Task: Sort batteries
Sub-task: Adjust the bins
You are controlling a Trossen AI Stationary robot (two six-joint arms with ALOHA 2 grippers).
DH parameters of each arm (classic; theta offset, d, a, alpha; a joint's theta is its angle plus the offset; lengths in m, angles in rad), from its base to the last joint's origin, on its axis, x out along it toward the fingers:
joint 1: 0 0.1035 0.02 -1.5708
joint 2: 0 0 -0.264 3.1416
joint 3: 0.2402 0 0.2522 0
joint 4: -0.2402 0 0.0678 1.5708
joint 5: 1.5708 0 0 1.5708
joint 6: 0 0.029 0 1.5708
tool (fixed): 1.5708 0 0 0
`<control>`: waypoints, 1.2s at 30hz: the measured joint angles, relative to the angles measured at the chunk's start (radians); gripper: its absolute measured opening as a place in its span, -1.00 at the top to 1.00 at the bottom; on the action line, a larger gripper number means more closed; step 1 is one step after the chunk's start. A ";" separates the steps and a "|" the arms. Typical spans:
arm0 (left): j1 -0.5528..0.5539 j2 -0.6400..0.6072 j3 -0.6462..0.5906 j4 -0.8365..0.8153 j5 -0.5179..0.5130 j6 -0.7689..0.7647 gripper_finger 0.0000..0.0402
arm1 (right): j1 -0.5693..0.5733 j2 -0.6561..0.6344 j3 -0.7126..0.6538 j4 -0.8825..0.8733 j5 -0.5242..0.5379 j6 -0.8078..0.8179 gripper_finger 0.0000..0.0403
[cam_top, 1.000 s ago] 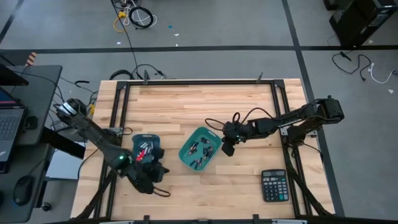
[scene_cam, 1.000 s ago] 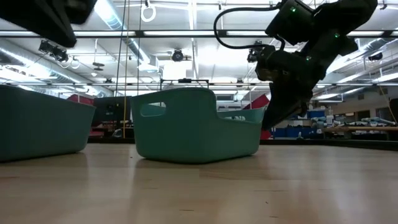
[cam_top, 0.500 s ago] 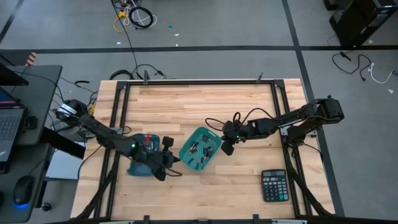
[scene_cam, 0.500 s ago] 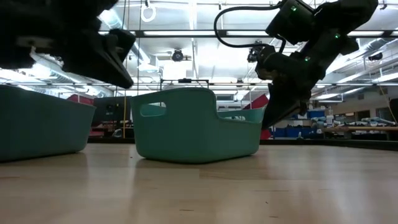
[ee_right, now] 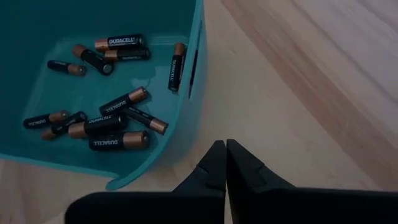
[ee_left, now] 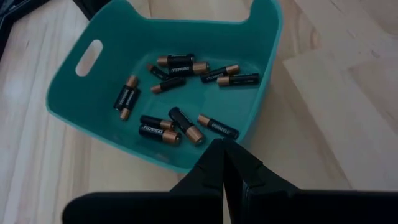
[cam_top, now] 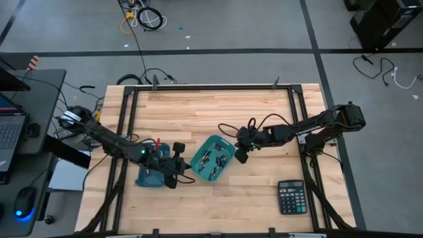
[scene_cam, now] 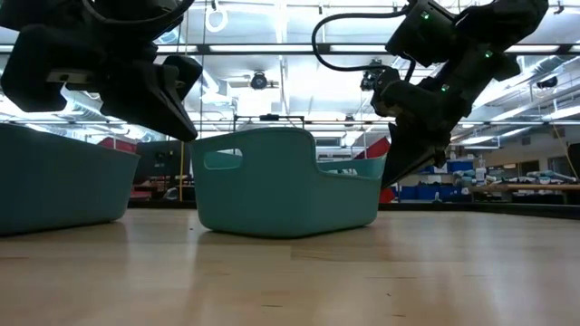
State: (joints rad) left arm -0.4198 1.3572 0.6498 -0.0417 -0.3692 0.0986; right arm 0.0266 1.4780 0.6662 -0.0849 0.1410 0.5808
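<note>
Pale wooden bench (cam_top: 211, 112) with a black metal frame, seen from above. Near its middle, a teal rectangular plastic bin (cam_top: 212, 158) set at an angle, holding black-and-copper cylindrical batteries (ee_left: 171, 127) of slightly differing sizes, lying loose and scattered flat across its floor, about a dozen in all, some touching in pairs. Same batteries (ee_right: 109, 121) visible past the right arm's fingers, several bearing a printed brand name. Left claw (cam_top: 182, 170) just beside the bin's left edge, above the bench between this bin and a second teal plastic bin (cam_top: 153, 173) that sits under the left arm near the bench's left side; fingers pressed together, nothing between them (ee_left: 222, 163). Right claw (cam_top: 240, 157) just beside the middle bin's right edge, hanging above the bench surface and tilted down toward it; fingers likewise together and holding nothing (ee_right: 222, 163). From bench height, middle bin (scene_cam: 285, 195) standing upright with an oval handle slot in its near wall, second bin (scene_cam: 59, 186) at the far left, left claw (scene_cam: 177, 113) and right claw (scene_cam: 394, 172) both clear of the wood. Black rectangular calculator (cam_top: 291, 197) lying flat near the bench's front right corner, well apart from both bins.
</note>
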 joint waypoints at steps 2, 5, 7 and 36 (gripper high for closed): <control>-0.001 0.000 0.000 -0.001 0.006 0.000 1.00 | -0.004 0.000 0.000 0.000 0.000 0.000 1.00; -0.005 0.000 0.000 0.000 0.026 0.001 1.00 | -0.013 0.000 0.000 0.000 0.000 0.000 1.00; -0.009 0.000 0.000 0.000 0.038 0.002 1.00 | -0.021 0.000 0.000 0.000 0.000 0.000 1.00; -0.004 0.122 0.001 0.069 -0.109 0.051 1.00 | -0.036 0.000 0.000 0.049 -0.003 0.013 1.00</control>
State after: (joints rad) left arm -0.4240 1.4796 0.6512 0.0278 -0.4777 0.1492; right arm -0.0092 1.4780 0.6662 -0.0357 0.1375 0.5934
